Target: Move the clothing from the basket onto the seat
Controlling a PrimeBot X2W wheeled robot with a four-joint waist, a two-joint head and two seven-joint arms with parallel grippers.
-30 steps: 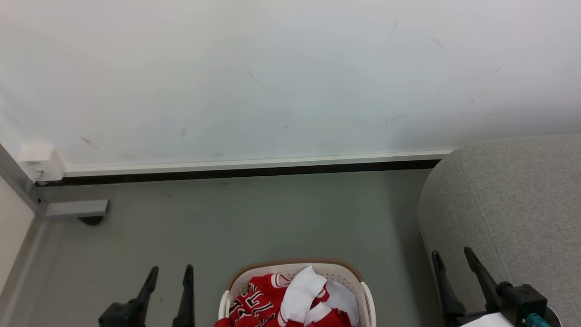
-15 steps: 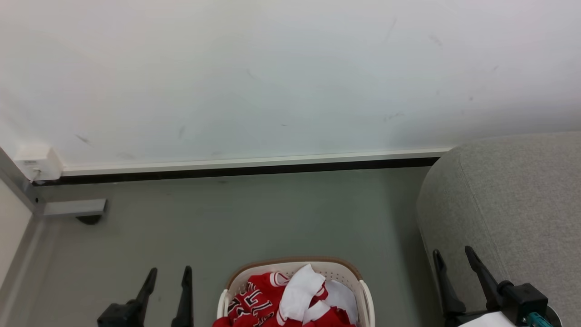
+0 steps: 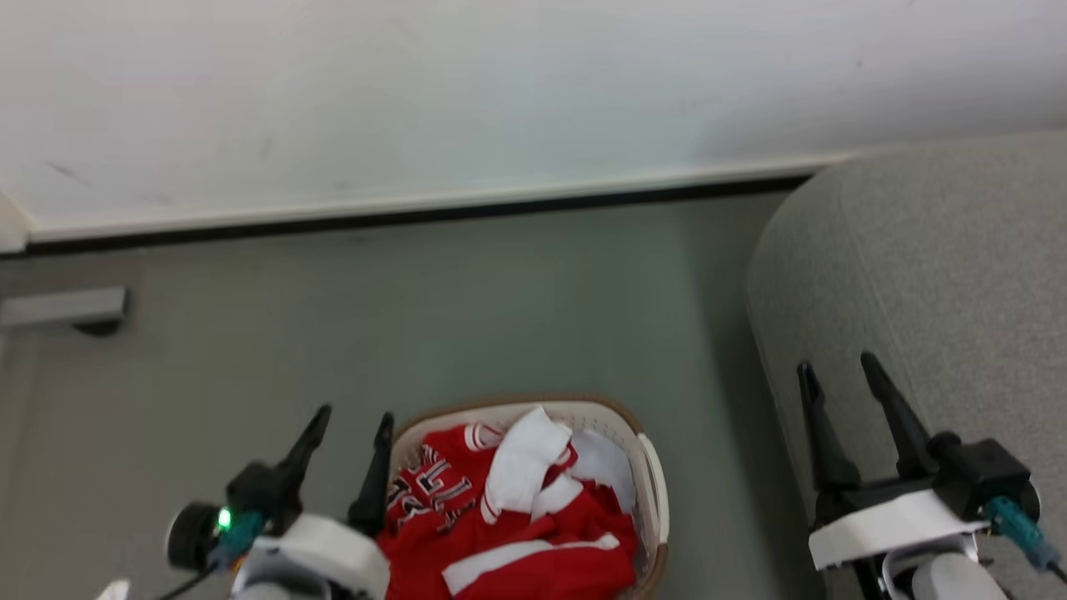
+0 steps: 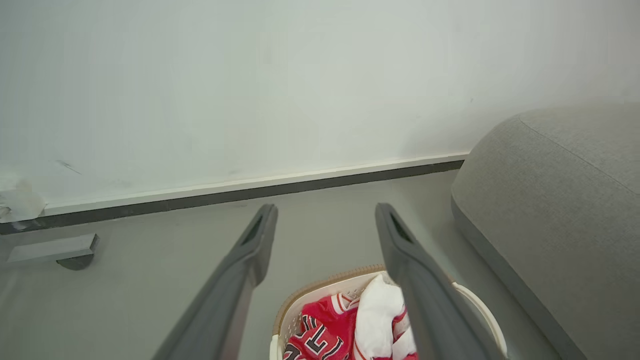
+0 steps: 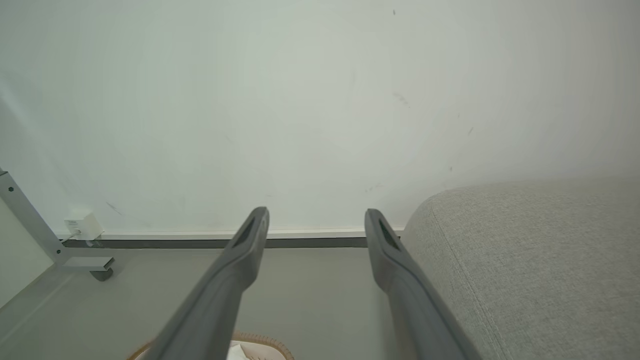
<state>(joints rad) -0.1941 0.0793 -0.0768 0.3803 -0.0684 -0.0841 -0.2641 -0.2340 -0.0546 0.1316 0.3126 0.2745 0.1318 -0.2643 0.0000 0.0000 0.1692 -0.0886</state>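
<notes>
A: Item one, the clothing [image 3: 517, 533]. Where does it lie?

B: Red jersey fabric, white striped trim, black-and-white lettering, with a white piece folded over the top. It is heaped in the basket [image 3: 657, 492]. None of it is on the seat [image 3: 934, 283] yet.

A: Item two, the basket.

B: Cream plastic with a brown rim, standing on the floor [image 3: 500, 292], low in the head view. Its near end runs off the bottom edge, so I cannot be sure of its long axis (it looks to run left to right, parallel to the wall [image 3: 500, 83]).

A: Items three and four, the grippers.

B: The left gripper [image 3: 353, 417] has its fingers spread wide with nothing between them. Its inner finger stands just beside the basket's left rim, and I cannot tell whether it touches. The right gripper [image 3: 835, 363] is spread and empty too. It hangs before the seat's rounded corner, well apart from the basket.

A: Which way does the clothing lie from the nearer one?

B: Just to the left gripper's right and below its fingertips. In the left wrist view the heap sits under the right-hand finger, not centred between the two. The left arm is much the nearer.

A: And the seat?

B: To the basket's right, with a strip of bare floor between. By my judgement the left arm needs a short shift inward and down to centre on the heap. Nothing is grasped, so the task is at its start.
</notes>
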